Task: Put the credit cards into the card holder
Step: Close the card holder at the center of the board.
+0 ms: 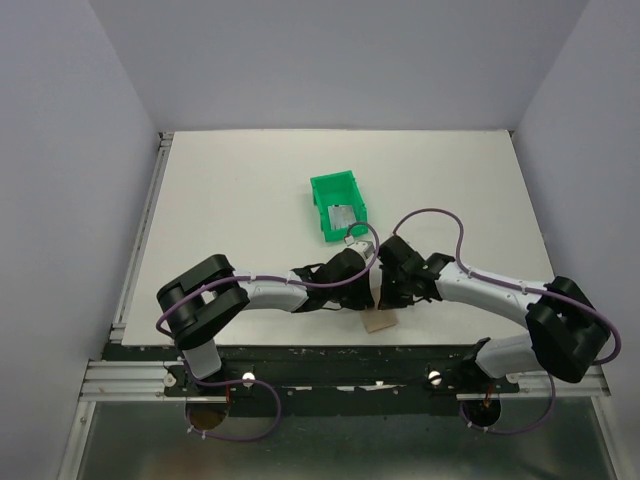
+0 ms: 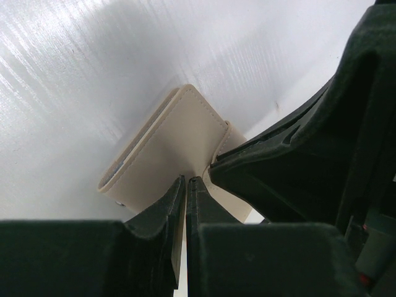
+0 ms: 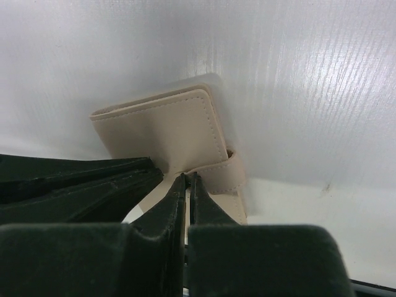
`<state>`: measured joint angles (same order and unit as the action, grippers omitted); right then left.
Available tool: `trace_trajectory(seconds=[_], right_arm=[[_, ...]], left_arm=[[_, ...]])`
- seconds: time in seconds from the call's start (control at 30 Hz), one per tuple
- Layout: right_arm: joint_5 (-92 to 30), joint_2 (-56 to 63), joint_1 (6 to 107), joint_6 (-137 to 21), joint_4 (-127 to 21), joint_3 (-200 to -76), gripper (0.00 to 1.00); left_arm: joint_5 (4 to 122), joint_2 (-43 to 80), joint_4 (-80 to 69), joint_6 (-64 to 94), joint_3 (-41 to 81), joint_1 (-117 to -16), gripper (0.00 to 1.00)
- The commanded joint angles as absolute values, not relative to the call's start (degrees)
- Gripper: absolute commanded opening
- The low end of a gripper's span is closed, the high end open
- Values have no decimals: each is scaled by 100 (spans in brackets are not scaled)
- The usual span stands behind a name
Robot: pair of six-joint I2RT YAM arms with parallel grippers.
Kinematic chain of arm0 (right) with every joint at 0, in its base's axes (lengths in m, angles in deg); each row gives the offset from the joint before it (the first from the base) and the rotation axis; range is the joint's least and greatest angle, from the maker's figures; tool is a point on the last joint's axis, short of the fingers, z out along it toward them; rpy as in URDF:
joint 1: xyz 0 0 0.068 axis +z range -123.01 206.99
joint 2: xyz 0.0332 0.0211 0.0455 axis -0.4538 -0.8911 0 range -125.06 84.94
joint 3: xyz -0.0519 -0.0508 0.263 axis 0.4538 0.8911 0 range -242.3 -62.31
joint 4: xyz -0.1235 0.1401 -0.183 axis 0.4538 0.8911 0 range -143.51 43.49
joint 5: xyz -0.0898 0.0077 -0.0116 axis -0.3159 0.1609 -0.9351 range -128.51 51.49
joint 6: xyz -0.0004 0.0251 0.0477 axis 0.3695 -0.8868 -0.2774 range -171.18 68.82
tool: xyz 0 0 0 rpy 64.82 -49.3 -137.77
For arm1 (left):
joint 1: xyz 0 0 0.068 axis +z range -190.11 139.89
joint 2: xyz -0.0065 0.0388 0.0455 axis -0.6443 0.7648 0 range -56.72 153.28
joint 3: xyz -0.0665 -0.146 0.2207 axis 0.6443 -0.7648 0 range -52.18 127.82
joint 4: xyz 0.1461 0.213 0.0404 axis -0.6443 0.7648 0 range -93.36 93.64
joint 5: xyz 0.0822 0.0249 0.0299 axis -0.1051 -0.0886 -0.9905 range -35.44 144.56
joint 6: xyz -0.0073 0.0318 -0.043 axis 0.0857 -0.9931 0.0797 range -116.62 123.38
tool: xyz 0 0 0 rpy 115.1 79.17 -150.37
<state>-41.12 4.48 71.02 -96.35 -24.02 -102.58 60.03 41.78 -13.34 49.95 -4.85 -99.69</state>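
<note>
Left tool: fingers drawn almost together, only a hairline slit between them, tips nipped on the middle of the card holder by its strap, a pale sliver showing in the slit. Right tool: fingers likewise nearly closed with a thin slit, tips at the holder's edge just beside its strap; whether they clamp the material or merely rest against it cannot be told. The two tools meet nose to nose over the same item, the right one's black body filling the right side of the left wrist view, the left one's filling the lower left of the right wrist view. Card holder: tan, soft, stitched along the border, folded shut with the strap wrapped over one edge, lying on the white table; from above only a tan corner shows beneath the tools, close to the near edge of the table, between the two arm bases. Green bin: plastic, open-topped, on the table beyond the tools, near but apart from them. Credit card: one silver-grey card, lying inside the bin. Purple cables: looped along both arms.
</note>
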Motion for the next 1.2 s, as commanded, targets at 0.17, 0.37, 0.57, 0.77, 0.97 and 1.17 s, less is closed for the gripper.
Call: trace_trajectory(seconds=[0.17,0.37,0.57,0.77,0.97,1.17], right_arm=[[-4623,1083,7128,-9654,-3699,-9210,11],[-4949,2104,7137,-9372,-3822,-9122,19],[-4783,2307,7137,-9214,-3647,-9122,22],[-4518,2623,7128,-9275,-3734,-8797,26],[-4492,2957,7137,-9293,-3655,-8691,29],[-4308,2879,7137,-9293,-3778,-8718,29]], left_arm=[[6168,4383,-1224,4996,-604,-9997,15],[6177,4392,-1232,4996,-595,-9997,15],[6194,4409,-1259,4996,-604,-9997,15],[6194,4409,-1268,4996,-595,-9997,15],[6220,4453,-1276,4988,-560,-9997,15],[6220,4444,-1259,4987,-560,-9997,15]])
